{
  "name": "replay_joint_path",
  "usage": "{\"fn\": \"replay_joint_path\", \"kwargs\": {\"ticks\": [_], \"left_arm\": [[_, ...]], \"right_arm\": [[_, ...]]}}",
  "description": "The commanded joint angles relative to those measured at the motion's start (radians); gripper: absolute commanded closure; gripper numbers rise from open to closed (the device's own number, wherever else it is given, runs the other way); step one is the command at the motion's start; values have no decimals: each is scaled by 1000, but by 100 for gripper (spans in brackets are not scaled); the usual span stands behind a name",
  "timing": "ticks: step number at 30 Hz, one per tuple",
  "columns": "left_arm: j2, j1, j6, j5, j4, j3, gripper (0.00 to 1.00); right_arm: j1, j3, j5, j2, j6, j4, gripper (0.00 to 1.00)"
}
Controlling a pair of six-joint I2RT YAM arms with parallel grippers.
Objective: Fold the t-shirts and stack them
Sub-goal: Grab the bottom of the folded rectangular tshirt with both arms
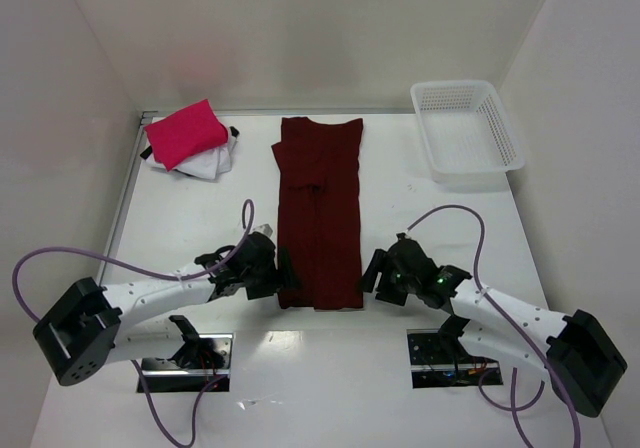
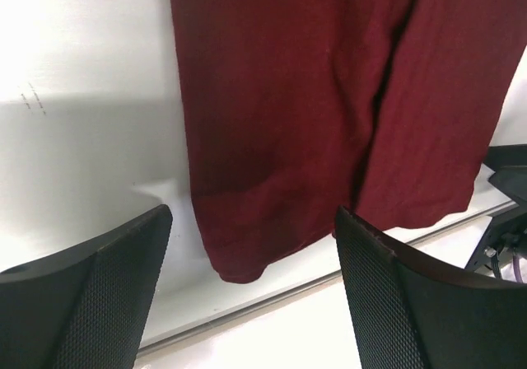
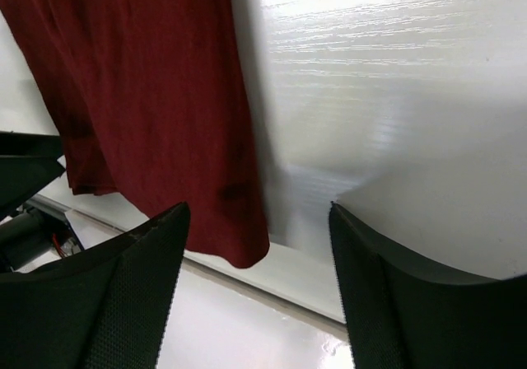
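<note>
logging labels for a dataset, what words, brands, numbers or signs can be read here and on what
No readable text: the maroon t-shirt, pink t-shirt, white t-shirt and mesh basket show no print or label.
Faint marks on the table, left wrist view: too small to read.

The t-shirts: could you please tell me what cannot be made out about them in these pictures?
White t-shirt, top view: mostly under the pink-red t-shirt; its fold is hidden.
Maroon t-shirt, both wrist views: frame edges cut off all but the near hem end.
</note>
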Motion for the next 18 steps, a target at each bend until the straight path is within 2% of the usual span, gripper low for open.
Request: {"fn": "replay_joint_path", "kwargs": {"ticks": [1,8,18], "left_arm": [[-18,-3,-12,3,8,5,12],[-85,-3,-44,-25,-15,-7,22],[-95,-3,-61,5,11,-69,23]], "right_arm": [[19,38,25,57,-14,55,27],[58,38,25,110,-2,95,40],[98,9,25,98,40,107,43]]}}
